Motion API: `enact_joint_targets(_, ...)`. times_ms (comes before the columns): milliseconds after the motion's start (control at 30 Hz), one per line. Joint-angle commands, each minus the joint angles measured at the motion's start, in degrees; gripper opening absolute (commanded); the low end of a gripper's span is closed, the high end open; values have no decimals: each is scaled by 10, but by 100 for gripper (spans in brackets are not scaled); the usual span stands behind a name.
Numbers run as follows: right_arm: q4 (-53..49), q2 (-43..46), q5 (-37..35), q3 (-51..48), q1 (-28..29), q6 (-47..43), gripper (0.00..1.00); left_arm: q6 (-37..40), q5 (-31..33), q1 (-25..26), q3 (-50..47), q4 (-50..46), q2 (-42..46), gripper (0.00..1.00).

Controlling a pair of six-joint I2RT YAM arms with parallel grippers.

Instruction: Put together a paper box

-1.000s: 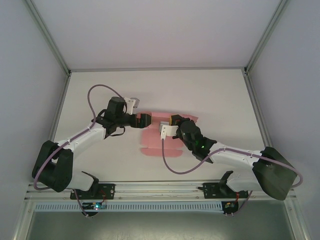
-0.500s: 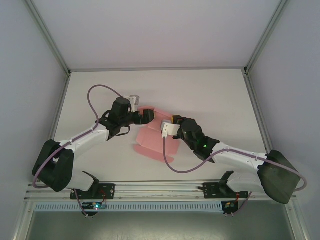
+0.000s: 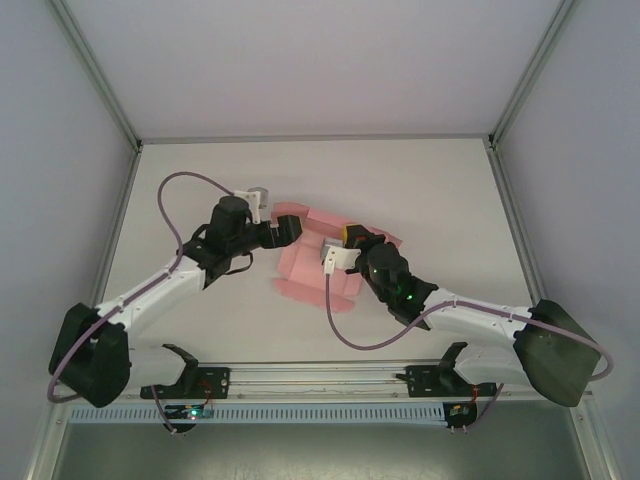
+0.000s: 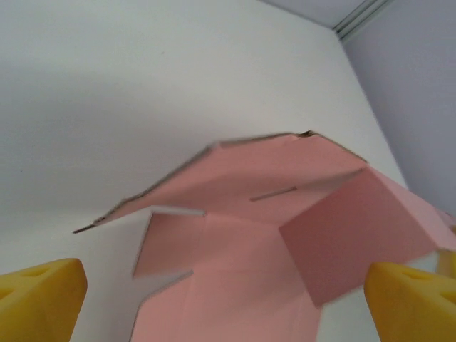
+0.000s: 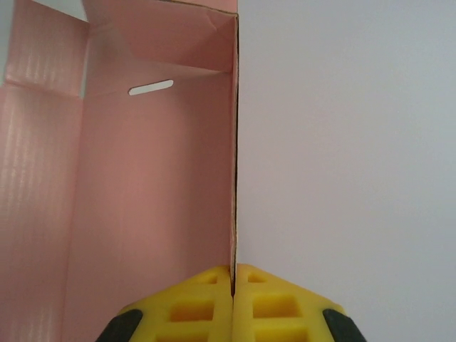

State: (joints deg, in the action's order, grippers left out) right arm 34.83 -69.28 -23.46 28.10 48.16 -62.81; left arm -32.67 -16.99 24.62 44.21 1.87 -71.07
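White table (image 3: 430,190), pink creased-card paper box (image 3: 305,268) mid-table.
My right pincer (image 5: 234,276) pinched shut on its upright side wall; my left pincer (image 3: 290,231) gapes empty, box's raised end flap just ahead.

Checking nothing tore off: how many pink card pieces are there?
1: the pink creased card sheet on the white table, one wall pinched in the right gripper. Scraps beneath it may be hidden.

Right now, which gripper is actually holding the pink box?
The right gripper, its yellow fingers shut on a thin edge of the paper box. The left gripper faces the box with its jaws wide open.
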Motion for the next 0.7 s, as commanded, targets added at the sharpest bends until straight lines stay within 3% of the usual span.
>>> enact_joint_targets(0,-13,27,33,8,-12,38,0,-7,-69,-37,-48,23,31,100)
enact_joint_targets(200,-64,58,94,13,-39,104,0,-6,-89,-48,-93,83,42,100)
enact_joint_targets(233,-81,61,101,18,-41,111,0,-12,-91,-49,-94,104,32,96)
enact_joint_targets(333,-110,62,112,24,-43,130,0,-42,-121,-54,-93,174,-11,71)
enact_joint_targets(400,-114,61,120,23,-43,141,0,-59,-154,-54,-94,240,-45,69)
enact_joint_targets(533,-114,57,125,23,-46,155,0,-55,-153,-55,-82,293,-92,68)
enact_joint_targets(667,-123,57,125,30,-52,163,0,-55,-167,-55,-72,308,-123,55)
